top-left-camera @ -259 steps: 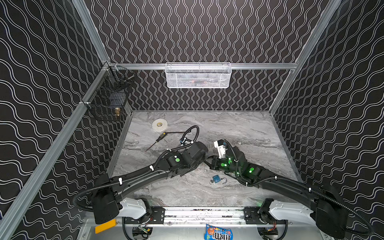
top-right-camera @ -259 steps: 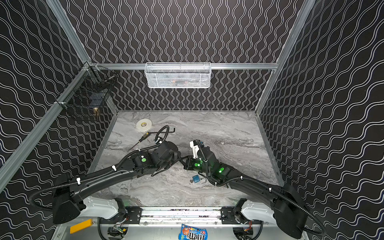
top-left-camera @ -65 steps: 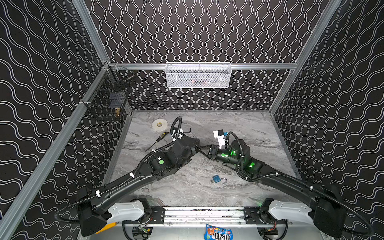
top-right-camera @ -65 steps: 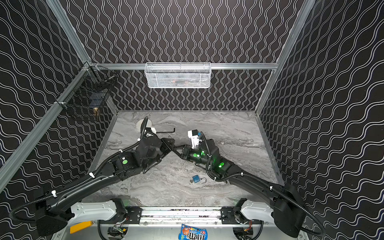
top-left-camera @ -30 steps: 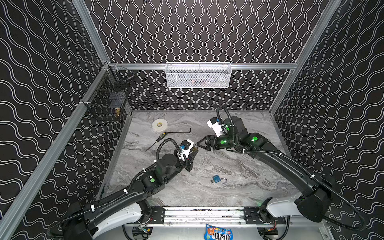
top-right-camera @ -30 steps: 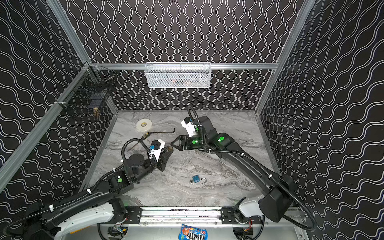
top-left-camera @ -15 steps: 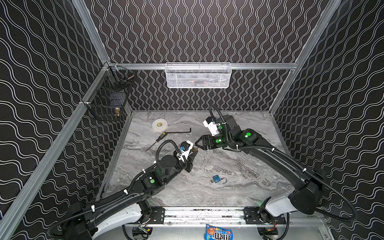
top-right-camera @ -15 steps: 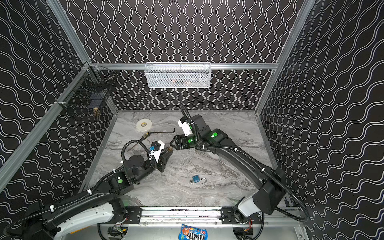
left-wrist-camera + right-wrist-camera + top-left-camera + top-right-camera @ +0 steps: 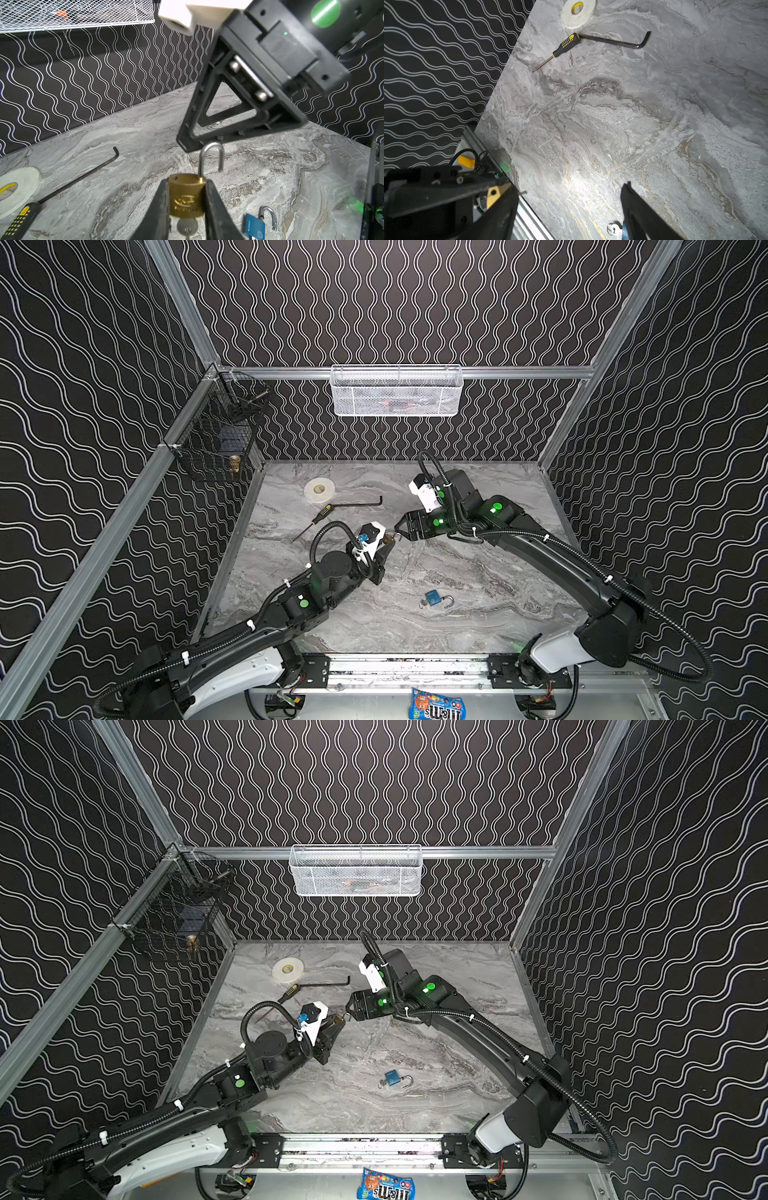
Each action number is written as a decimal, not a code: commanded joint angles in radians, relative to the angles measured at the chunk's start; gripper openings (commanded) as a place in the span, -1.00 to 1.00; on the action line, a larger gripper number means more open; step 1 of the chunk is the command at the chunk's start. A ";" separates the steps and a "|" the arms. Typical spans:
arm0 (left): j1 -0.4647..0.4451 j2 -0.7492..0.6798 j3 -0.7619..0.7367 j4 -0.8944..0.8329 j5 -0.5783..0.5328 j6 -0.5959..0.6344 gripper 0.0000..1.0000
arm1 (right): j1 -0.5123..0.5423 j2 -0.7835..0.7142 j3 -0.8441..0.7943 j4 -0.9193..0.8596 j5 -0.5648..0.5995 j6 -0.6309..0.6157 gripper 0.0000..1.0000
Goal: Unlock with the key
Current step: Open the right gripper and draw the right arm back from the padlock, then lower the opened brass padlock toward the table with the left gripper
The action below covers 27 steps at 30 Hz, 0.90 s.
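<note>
My left gripper (image 9: 187, 184) is shut on a brass padlock (image 9: 187, 197) and holds it above the marble table. Its steel shackle (image 9: 211, 158) stands sprung open, free at one end. A silver key (image 9: 187, 225) sticks in the lock's underside, between my fingers. In both top views the padlock (image 9: 389, 538) (image 9: 338, 1018) sits at the tip of the left gripper (image 9: 386, 545). My right gripper (image 9: 400, 529) (image 9: 569, 187) hovers open just beyond the shackle with nothing between its fingers. The right wrist view shows a corner of the brass padlock (image 9: 492, 194) beside one finger.
A blue padlock (image 9: 432, 598) with open shackle and keys lies at the front centre. A white tape roll (image 9: 319, 490), a screwdriver (image 9: 318, 519) and a hex key (image 9: 357, 504) lie back left. A white basket (image 9: 397, 391) and a black wire basket (image 9: 220, 439) hang on the walls.
Two seconds ago both grippers met mid-table. The left arm then tilted its gripper up with the padlock. Over the last second the right arm's elbow swung while its gripper stayed by the shackle.
</note>
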 commanded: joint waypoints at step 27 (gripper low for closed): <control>0.001 0.166 0.243 -0.633 -0.090 -0.373 -1.00 | -0.057 -0.116 -0.214 0.133 0.036 0.019 0.62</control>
